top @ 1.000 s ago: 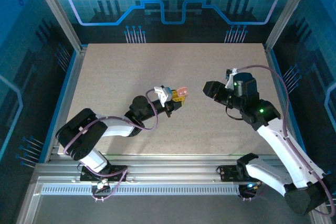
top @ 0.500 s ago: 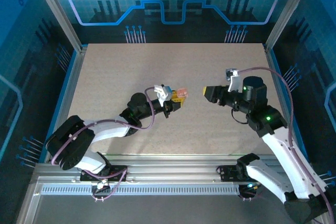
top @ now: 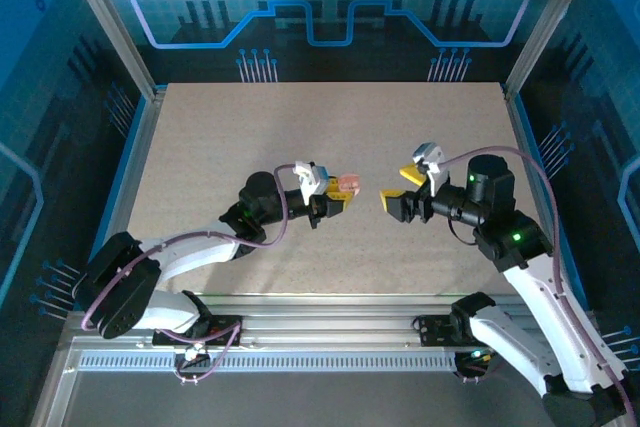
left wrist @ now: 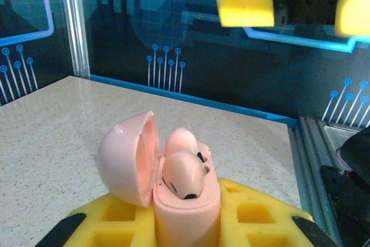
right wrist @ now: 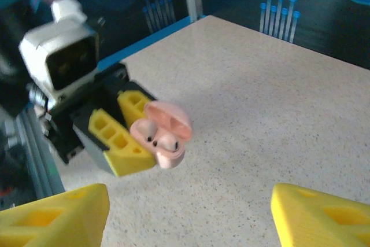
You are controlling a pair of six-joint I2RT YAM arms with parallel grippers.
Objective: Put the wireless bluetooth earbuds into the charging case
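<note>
The left end effector point(top: 339, 196) is clenched on the charging case point(left wrist: 186, 215). Its two yellow fingers point(left wrist: 257, 218) press the lower body of the case from both sides, and the case stands upright between them. The lid point(left wrist: 127, 166) is swung open to one side. Two pink earbuds point(left wrist: 182, 173) sit in the case, one behind the other, with their rounded tops above the rim.

The left arm point(top: 200, 245) stretches long and well above the tabletop point(top: 250, 127). It reaches from its base up to the case, and its wrist is almost level.

The right end effector point(top: 398, 188) is released and holds nothing. Its yellow fingers point(right wrist: 55, 218) stand wide apart, with only bare tabletop between them. It is near the case, on the side opposite the left end effector, and a clear gap separates them. Its fingertips point toward the case.

The right arm point(top: 530, 267) rises from its base and bends at the elbow, and its wrist is turned inward to face the case.
</note>
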